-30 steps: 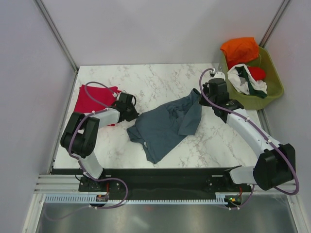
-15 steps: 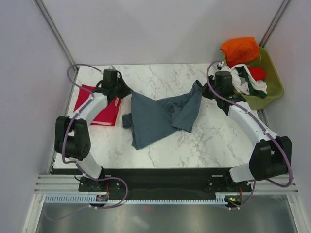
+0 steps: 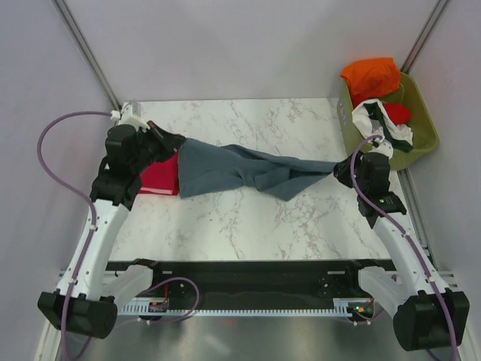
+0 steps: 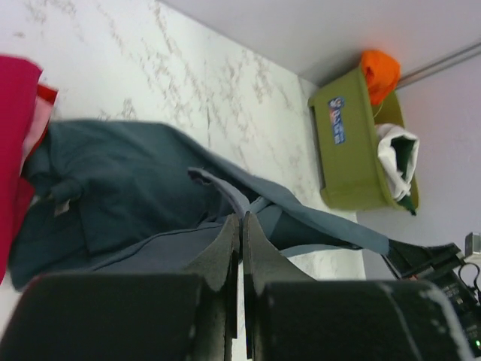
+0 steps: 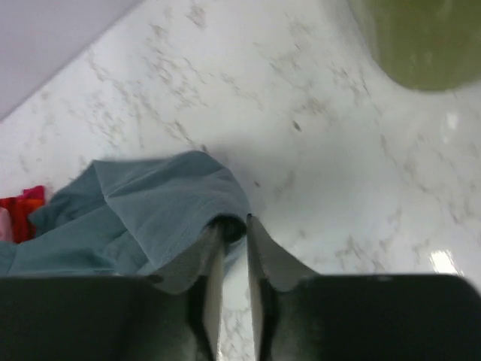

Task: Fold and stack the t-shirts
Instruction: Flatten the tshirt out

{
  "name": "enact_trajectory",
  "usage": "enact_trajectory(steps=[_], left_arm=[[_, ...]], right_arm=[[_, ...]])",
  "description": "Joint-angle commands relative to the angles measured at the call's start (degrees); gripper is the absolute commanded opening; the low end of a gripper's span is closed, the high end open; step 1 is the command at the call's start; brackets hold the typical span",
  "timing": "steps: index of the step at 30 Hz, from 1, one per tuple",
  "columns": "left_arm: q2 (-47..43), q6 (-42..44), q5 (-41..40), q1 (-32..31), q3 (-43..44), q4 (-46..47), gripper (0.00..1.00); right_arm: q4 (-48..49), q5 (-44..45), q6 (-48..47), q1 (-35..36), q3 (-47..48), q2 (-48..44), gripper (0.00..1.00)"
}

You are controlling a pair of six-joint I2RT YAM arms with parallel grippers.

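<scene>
The slate blue-grey t-shirt is pulled into a long band across the table's middle, between both grippers. My left gripper is shut on its left end, above the right edge of the folded crimson t-shirt. In the left wrist view the jaws pinch blue-grey cloth, with the crimson shirt at the left edge. My right gripper is opening at the shirt's right tip; in the right wrist view the jaws are at a fold of the cloth.
An olive-green basket stands at the back right, off the table's corner, holding an orange shirt, a white one and a red one. It also shows in the left wrist view. Grey walls surround the marble table.
Both grippers have moved apart, the left to the left and the right to the right and nearer. The blue-grey shirt went from a crumpled heap to a stretched band.
</scene>
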Motion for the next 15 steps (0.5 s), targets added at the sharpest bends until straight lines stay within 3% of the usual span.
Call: enact_trajectory(steps=[1, 2, 3, 5, 7, 10, 15], left_arm=[[-5.57, 5.45, 1.06, -0.04, -3.88, -6.93, 0.02], [-7.14, 6.25, 0.36, -0.04, -4.32, -8.34, 0.02], [-9.86, 6.78, 0.53, -0.04, -4.67, -10.7, 0.02], [-13.21, 7.66, 2.27, -0.04, -7.03, -11.95, 0.02], [-17.26, 7.75, 3.43, -0.04, -9.06, -12.83, 0.02], [-19.46, 7.05, 3.61, -0.04, -12.84, -13.19, 0.02], [-17.1, 7.66, 1.59, -0.04, -15.22, -13.01, 0.02]], right_arm=[[-1.96, 3.23, -0.06, -1.37, -5.55, -2.24, 0.33], [-2.14, 2.88, -0.59, -1.37, -6.87, -3.03, 0.59], [-2.14, 2.18, -2.07, -1.37, -7.32, -4.26, 0.71], [-1.7, -3.84, -4.54, -1.28, -7.5, -4.62, 0.81], [-1.96, -7.56, -6.74, -1.02, -6.8, -3.22, 0.8], [-1.61, -15.74, -9.55, 3.17, -5.22, 0.29, 0.66], [-3.02, -9.09, -11.76, 18.38, 0.05, 11.01, 0.57]])
